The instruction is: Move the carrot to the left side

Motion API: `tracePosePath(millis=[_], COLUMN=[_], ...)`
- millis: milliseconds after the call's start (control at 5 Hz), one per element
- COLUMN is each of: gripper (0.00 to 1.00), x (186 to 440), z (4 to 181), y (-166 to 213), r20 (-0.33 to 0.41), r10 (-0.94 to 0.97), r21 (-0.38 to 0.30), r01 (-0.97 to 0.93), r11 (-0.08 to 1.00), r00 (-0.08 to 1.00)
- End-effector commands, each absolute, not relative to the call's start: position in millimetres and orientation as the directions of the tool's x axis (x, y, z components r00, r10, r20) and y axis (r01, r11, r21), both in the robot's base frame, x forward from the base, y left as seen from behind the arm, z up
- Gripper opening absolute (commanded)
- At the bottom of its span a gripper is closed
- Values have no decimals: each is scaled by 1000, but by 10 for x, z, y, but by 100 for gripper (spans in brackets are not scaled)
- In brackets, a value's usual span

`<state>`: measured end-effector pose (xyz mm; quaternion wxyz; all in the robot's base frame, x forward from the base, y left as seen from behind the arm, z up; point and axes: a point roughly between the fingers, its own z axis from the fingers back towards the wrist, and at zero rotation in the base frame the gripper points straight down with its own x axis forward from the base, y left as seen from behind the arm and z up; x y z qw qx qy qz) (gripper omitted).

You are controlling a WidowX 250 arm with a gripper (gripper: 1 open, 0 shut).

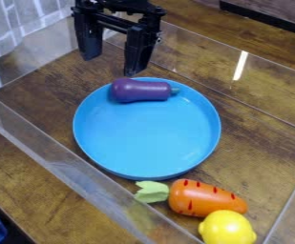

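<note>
The blue plate (147, 141) sits below the pincer (113, 67) in the view. The pincer's jaws stand wide apart, gripping nothing. The toy carrot (206, 199) lies well apart from it, beyond the plate and toward the view's lower right, so the move looks undone: reaching, grasping, carrying left and releasing all seem left. The toy eggplant (140, 91) is on the plate, near the pincer; the toy lemon (226, 228) is farthest from it, beside the carrot. No brand, label or writing is readable.
</note>
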<state>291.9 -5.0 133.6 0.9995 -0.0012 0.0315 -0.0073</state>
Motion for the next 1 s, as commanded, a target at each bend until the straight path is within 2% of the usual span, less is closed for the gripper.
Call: tracePosePath(millis=[0, 800], gripper=[100, 100], x=[2913, 2886], z=[1280, 1076], y=[-76, -243], r20=[-76, -114], r10=[-26, -90], r21=[-3, -8], r01=[25, 90], r11=[1000, 996], r00=[997, 989])
